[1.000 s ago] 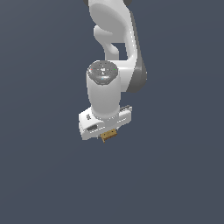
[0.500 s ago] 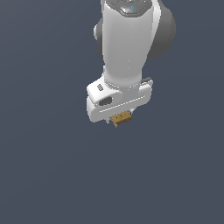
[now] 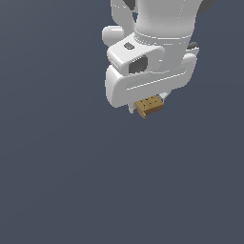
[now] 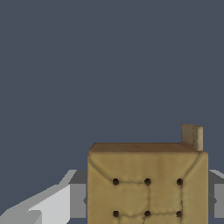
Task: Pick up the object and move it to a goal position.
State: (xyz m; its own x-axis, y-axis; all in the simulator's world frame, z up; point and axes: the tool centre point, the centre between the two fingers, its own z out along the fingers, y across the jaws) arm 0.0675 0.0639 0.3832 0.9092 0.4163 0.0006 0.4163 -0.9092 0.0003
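While gripper [image 3: 148,108] clamps tan dotted cube [image 3: 149,105] between fingers, cube hangs under white hand, above plain grey floor [image 3: 57,181]. I carry slow, keep squeeze firm; goal marker not visible, cannot judge remaining way.

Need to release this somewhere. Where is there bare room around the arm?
Plain grey ground lies bare below and to the exterior view's left of the white tool. The only crowded spot is at the tool itself, which grips the small tan-brown dotted cube.
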